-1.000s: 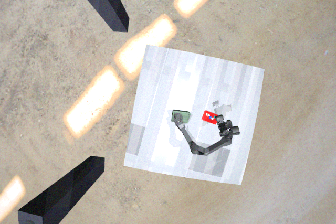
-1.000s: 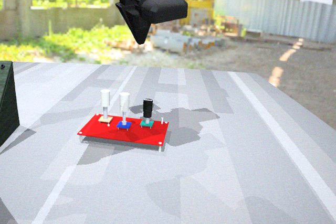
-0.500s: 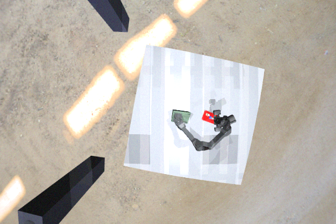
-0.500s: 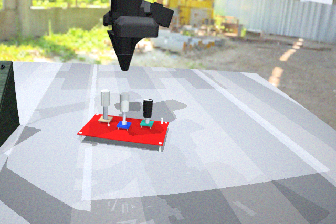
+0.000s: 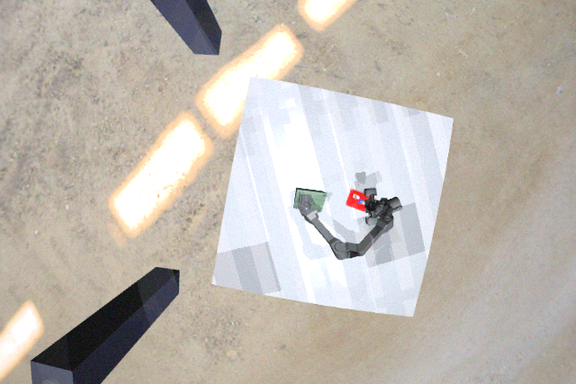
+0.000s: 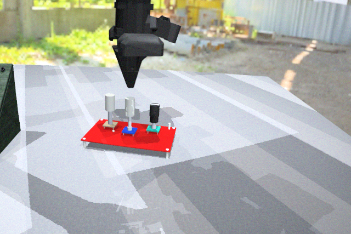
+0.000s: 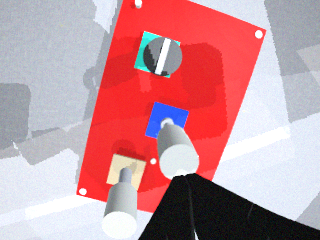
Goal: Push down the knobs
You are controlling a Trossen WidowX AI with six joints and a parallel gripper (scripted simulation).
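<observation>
A red circuit board (image 5: 351,203) (image 6: 144,143) (image 7: 240,60) stands on short legs. A pale knob (image 6: 129,107) (image 7: 179,159) sits high on the shaft of the blue potentiometer (image 6: 125,131) (image 7: 166,110), with bare shaft below it. Another pale knob (image 6: 109,102) (image 7: 120,215) sits high on the shaft of the beige potentiometer (image 6: 113,125) (image 7: 116,172). A black knob (image 6: 154,113) (image 7: 175,57) with a white line is on the teal potentiometer (image 6: 149,129). My gripper (image 6: 130,86) (image 7: 184,186) is shut and empty, pointing down, a little above the pale knobs.
A dark green box (image 5: 319,194) (image 6: 6,107) under the arm's base stands left of the board. The arm (image 5: 325,229) bends around the near side of the board in the top view. A small white pin (image 6: 169,125) stands near the board's right corner.
</observation>
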